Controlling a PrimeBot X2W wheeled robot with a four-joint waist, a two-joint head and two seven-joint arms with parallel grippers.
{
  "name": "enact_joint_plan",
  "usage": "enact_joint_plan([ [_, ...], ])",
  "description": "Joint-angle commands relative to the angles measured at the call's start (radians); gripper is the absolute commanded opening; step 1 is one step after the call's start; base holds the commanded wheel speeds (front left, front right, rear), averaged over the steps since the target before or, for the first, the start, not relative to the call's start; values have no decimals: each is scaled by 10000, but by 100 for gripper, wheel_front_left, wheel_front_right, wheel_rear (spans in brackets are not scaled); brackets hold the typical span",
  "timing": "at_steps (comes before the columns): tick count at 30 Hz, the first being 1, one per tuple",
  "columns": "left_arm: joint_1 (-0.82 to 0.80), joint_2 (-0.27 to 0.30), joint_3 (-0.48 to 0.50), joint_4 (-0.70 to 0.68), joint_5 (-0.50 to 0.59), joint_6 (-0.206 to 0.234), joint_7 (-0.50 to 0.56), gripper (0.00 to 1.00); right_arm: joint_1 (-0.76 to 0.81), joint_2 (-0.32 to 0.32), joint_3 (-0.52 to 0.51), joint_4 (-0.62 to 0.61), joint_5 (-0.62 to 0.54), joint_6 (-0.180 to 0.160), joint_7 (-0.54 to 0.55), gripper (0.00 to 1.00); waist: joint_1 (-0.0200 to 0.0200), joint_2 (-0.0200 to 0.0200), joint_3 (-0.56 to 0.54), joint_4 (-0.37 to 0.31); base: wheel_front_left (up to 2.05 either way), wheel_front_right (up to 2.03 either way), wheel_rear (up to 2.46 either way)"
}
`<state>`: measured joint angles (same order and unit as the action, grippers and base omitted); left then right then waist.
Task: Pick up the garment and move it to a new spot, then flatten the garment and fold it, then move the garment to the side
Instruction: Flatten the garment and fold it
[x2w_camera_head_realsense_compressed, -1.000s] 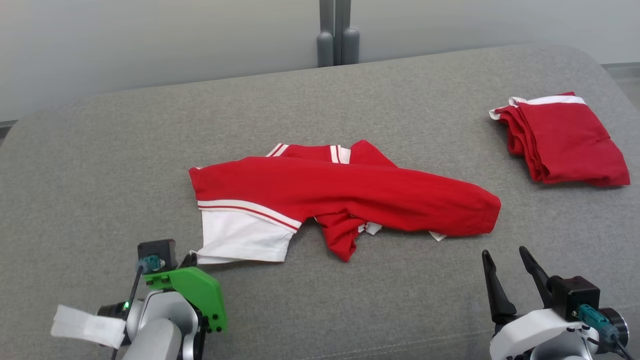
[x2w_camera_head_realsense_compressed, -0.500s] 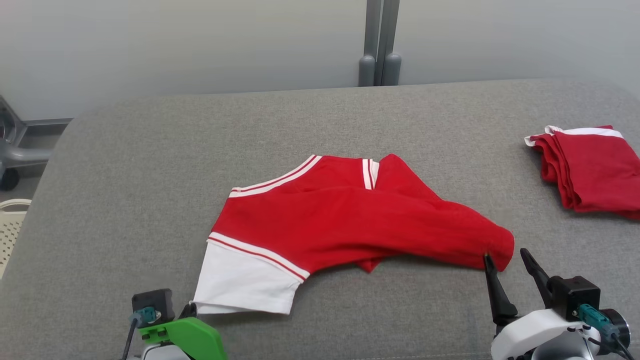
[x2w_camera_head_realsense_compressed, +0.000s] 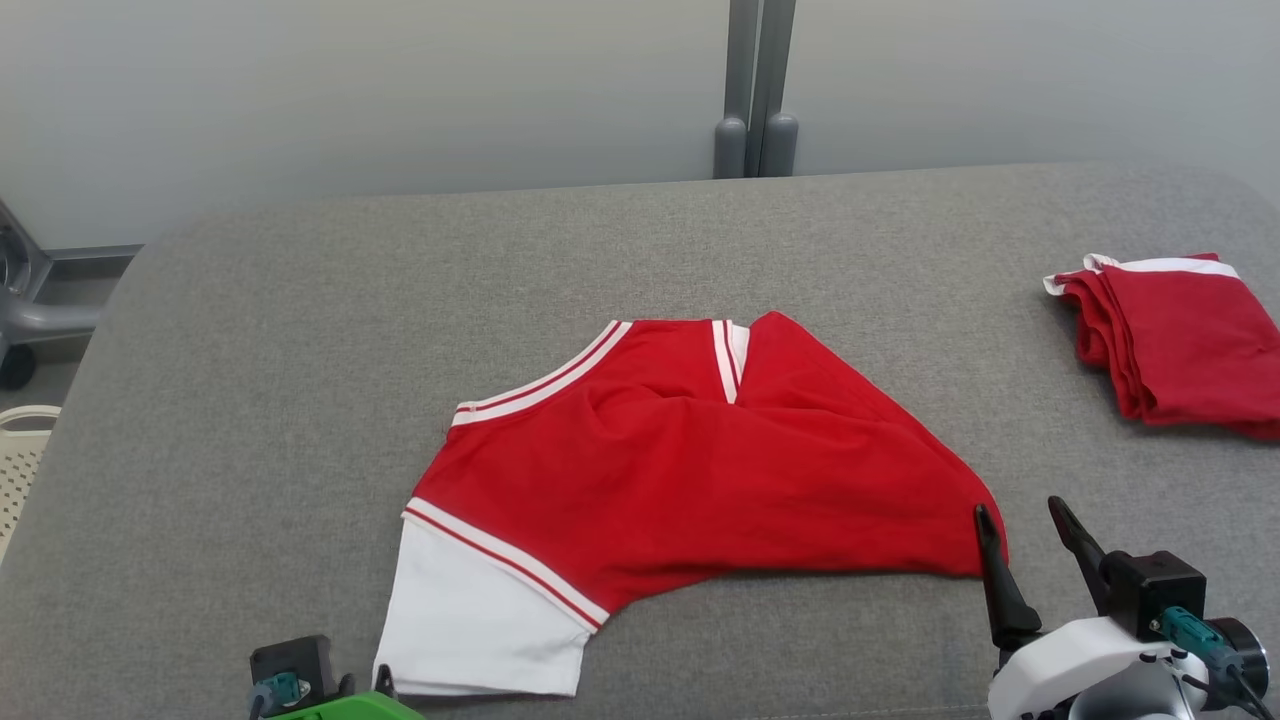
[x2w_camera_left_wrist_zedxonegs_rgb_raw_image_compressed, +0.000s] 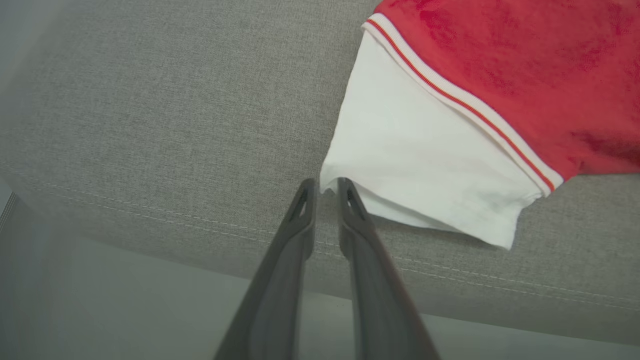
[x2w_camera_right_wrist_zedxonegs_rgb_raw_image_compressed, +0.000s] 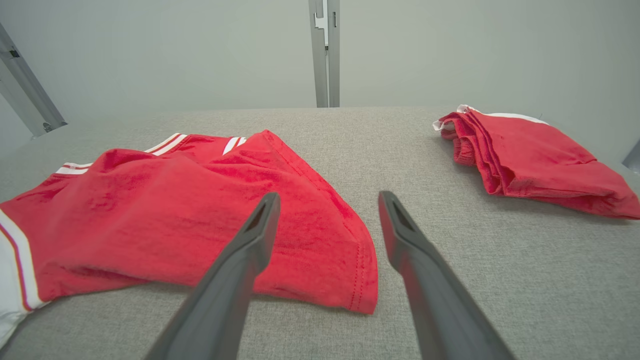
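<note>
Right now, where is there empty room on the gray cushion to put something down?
Bare spots on the gray cushion: the far strip behind the garment, the left side, and the gap between garment and folded red pile. Crowded: the front edge, where the left gripper is letting go of the white sleeve and the open right gripper stands at the red hem.

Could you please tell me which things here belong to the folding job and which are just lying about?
Job: red and white garment, partly spread; left hand, letting go of its white sleeve corner; right hand, open by the red hem.
Lying about: folded red pile, far right; white basket, left edge; grey post behind.
</note>
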<state>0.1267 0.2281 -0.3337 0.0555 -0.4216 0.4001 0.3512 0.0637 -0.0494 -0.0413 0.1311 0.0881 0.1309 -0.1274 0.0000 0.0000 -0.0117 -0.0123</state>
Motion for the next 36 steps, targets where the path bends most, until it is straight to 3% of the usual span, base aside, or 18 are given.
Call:
enact_joint_plan([
  [1,169,-10,38,-94,13,79,-178,100,106,-22,-32,1,-67,-5,29,100,0,0,-41,10,0,0,0],
  [8,41,-153,169,-393,20,163,-723,100,-78,-22,-78,43,-139,-6,265,100,0,0,-214,98,0,0,0],
  [12,-301,-185,210,-678,70,-75,-1363,100,-441,-24,-173,183,-37,-5,942,100,0,0,-268,176,0,0,0],
  [17,-878,-322,-146,-648,429,-959,-3355,100,-1423,-25,-368,595,-178,-5,2257,100,0,0,-273,364,0,0,0],
  [21,-1029,-368,-566,-43,656,-1818,-5118,100,-2069,-21,-438,922,-58,-5,2687,100,0,0,-247,523,0,0,0],
  [24,-1061,-474,-767,409,724,-2256,-5826,100,-2442,-29,-538,1239,42,-5,2884,100,0,0,-226,643,0,0,0],
  [29,-887,-677,-708,807,724,-2528,-6118,100,-2983,-71,-884,1872,135,-5,3401,100,0,0,-117,886,0,0,0],
  [36,-709,-553,-208,716,789,-2571,-6171,100,-3916,-454,-1653,3188,424,-5,4551,100,0,0,255,1385,0,0,0],
])
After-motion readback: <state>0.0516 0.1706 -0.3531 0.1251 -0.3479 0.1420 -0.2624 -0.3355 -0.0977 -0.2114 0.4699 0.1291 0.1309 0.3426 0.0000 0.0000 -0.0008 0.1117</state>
